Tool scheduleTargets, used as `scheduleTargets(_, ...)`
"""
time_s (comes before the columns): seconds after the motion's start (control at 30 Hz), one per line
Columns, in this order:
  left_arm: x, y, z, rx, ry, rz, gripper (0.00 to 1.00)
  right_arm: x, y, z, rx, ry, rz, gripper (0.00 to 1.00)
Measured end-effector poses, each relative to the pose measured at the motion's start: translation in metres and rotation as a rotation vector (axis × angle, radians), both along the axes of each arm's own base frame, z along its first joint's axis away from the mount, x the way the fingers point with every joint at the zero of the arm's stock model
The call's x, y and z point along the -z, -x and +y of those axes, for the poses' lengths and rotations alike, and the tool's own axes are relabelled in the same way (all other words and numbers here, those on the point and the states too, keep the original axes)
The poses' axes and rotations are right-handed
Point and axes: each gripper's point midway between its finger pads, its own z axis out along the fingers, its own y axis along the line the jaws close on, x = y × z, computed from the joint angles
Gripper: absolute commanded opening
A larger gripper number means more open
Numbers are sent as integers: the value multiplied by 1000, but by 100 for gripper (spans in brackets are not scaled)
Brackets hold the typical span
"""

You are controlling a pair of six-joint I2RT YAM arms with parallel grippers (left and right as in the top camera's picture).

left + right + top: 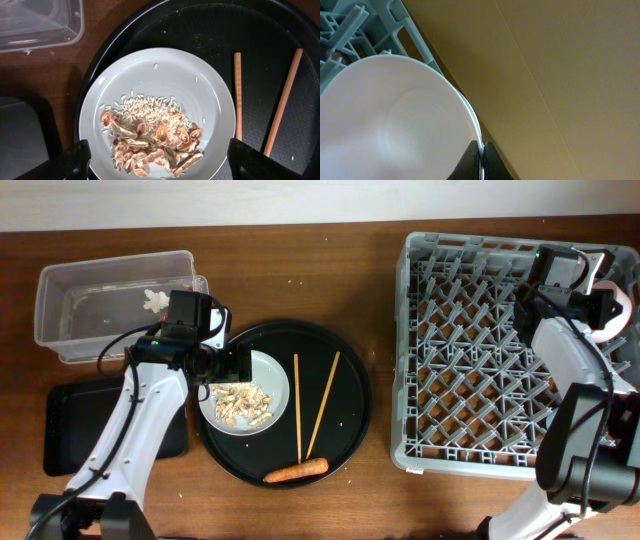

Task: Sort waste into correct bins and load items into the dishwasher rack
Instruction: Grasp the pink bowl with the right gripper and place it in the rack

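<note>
My left gripper (235, 365) is open, its fingers hovering well above the grey-white plate (165, 80) without touching it (172, 167). The plate (275, 380) holds beige food bits (155, 140) and lies on the round black tray. Two chopsticks (297, 405) and the orange carrot piece (296, 472) lie beside it. My right gripper (481, 160) is shut on the rim of the white-pink bowl (395, 115), held at the far right corner of the dishwasher rack (470, 350). A white tissue (154, 301) lies in the clear tub (95, 305). Something red partly shows in the tub behind my left gripper; the blue cup is out of view.
The round black tray (350, 420) sits between the bins and the rack. The flat black tray (70, 430) lies at the front left, below the clear tub and partly under my left arm. The rack fills the right side of the table.
</note>
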Motion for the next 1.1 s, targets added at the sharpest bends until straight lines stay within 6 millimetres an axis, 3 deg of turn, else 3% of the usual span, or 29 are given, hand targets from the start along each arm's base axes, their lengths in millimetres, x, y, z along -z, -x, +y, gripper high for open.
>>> scheduleTargets(0.17, 0, 0, 0, 0, 0, 0, 87, 3, -5, 5, -26, -14, 5, 18)
scheduleTargets(0.33, 0, 0, 0, 0, 0, 0, 87, 8, -21, 29, -102, -33, 8, 29)
scheduleTargets(0.47, 0, 0, 0, 0, 0, 0, 87, 10, -30, 44, -145, -39, 16, 63)
scheduleTargets(0.67, 0, 0, 0, 0, 0, 0, 87, 12, -35, 52, -173, -47, 20, 88)
scheduleTargets(0.77, 0, 0, 0, 0, 0, 0, 87, 12, -41, 65, -205, -49, 20, 95)
scheduleTargets(0.9, 0, 0, 0, 0, 0, 1, 87, 20, -43, 80, -251, -96, 39, 97)
scheduleTargets(1.0, 0, 0, 0, 2, 0, 1, 92, 16, -37, 100, -346, -259, 4, 97)
scheduleTargets(1.1, 0, 1, 0, 3, -1, 2, 93, 9, -23, 139, -499, -505, -15, 91)
